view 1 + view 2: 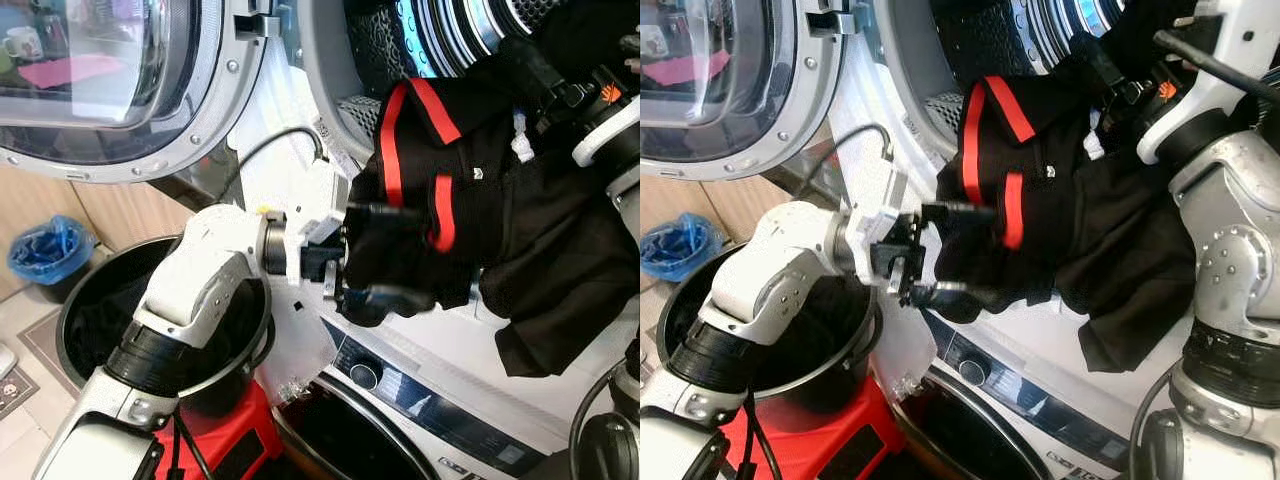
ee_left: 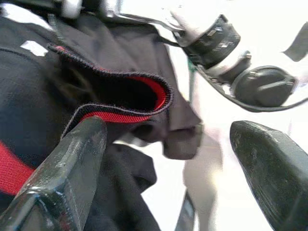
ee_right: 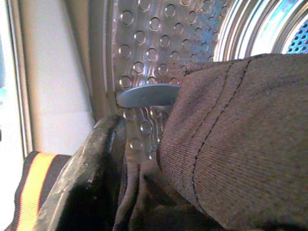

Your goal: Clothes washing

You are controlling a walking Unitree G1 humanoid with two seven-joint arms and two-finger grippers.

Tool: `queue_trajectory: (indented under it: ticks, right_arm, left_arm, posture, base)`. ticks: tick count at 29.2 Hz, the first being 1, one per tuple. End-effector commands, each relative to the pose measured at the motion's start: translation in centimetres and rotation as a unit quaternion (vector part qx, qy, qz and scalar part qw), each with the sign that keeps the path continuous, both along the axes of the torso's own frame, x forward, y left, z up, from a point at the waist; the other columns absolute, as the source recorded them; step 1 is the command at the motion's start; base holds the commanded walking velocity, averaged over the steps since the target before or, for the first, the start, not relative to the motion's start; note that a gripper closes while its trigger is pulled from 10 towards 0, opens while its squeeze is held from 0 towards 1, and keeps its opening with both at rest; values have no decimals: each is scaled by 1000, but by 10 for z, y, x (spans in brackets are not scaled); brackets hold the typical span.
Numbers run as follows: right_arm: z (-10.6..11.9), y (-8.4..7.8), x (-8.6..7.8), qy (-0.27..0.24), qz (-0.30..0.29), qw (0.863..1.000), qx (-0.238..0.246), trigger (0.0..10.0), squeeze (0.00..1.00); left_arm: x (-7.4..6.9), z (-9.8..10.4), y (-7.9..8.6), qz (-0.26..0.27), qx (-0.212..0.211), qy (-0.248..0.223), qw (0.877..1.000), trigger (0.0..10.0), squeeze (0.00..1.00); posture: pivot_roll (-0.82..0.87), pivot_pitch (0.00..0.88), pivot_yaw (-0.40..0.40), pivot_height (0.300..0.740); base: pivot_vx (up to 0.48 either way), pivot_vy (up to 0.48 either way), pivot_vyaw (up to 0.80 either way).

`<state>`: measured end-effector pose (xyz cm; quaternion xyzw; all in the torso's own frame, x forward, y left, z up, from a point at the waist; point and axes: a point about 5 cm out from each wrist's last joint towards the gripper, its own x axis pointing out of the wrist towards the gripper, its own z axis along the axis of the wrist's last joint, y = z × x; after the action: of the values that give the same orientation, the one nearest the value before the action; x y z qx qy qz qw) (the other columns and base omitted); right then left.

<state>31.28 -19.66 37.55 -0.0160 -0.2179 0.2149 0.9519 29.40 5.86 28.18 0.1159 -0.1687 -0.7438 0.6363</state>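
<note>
Garment (image 1: 500,220) hangs from drum (image 1: 440,40), bucket (image 1: 90,320) lower left.

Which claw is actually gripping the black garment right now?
The right claw, up at the drum mouth, holds the black garment; the left claw is open beside its red-trimmed edge.

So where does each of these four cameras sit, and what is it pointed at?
Left eye view: on the head, looking down at the washer drum; left gripper against the black garment.
Right eye view: head too, same scene; right arm shows.
Left wrist view: along its open fingers at the garment's red trim.
Right wrist view: into the dimpled drum, cloth close.
All four share the garment.
</note>
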Motion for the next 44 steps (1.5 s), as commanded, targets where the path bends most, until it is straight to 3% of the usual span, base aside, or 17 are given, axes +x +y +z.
queue_trajectory:
  ticks: [1,12,14,21,26,36,44]
  right_arm:
    - [-9,-5,-2,16,2,1000,6,10000,0]
    - [-18,6,-14,10,34,999,-27,10000,0]
    - [-22,6,-17,13,34,999,-34,10000,0]
    - [-23,0,-20,13,16,999,-32,10000,0]
    - [-4,-12,-31,-28,6,1000,-12,10000,0]
    - [13,-24,-57,-106,24,994,2,10000,0]
    - [-1,-43,-73,-97,-6,994,-47,10000,0]
  left_arm:
    - [-1,-1,-4,-21,16,-2,1000,10000,0]
    - [26,6,-5,38,31,-51,997,10000,0]
    - [31,14,-8,54,-2,-58,997,10000,0]
    - [29,26,-15,31,-30,-65,997,10000,0]
    - [28,37,-20,10,-39,-90,995,10000,0]
    - [26,55,-22,1,-61,-122,991,10000,0]
    - [26,70,-20,13,-122,-133,983,10000,0]
  posture:
    - [0,130,-54,740]
    - [-4,137,-46,740]
    - [-11,126,-41,740]
    - [-15,118,-43,740]
    - [-19,127,-44,740]
    - [-28,137,-41,740]
    - [-29,137,-43,740]
  base:
    - [0,0,0]
    - [0,0,0]
    - [0,0,0]
    - [0,0,0]
    - [0,0,0]
    - [0,0,0]
    - [0,0,0]
